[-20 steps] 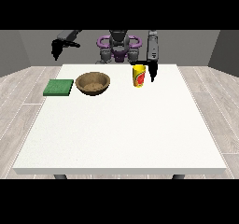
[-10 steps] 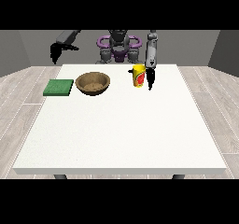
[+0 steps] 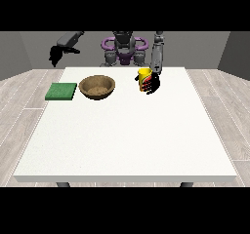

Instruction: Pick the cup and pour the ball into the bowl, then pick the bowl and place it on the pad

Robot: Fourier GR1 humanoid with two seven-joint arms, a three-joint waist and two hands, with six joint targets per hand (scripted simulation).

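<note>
- At the view's far left, off the table's back-left corner, a black hand (image 3: 56, 55) hangs in the air with fingers drooping downward, holding nothing; whether they are curled cannot be told.
- Green pad (image 3: 61, 91) lies flat near the left edge of the white table (image 3: 127, 140), back portion.
- Wooden bowl (image 3: 97, 87) sits just right of the pad, a narrow gap between them, upright, opening up.
- Yellow cup (image 3: 144, 79) stands upright right of centre, near the back edge, well apart from the bowl. The ball cannot be seen.
- Hand at the view's right (image 3: 152, 83) is against the cup's right side, dark fingers wrapped round the cup wall.
- Table's front half and right side are open surface.
</note>
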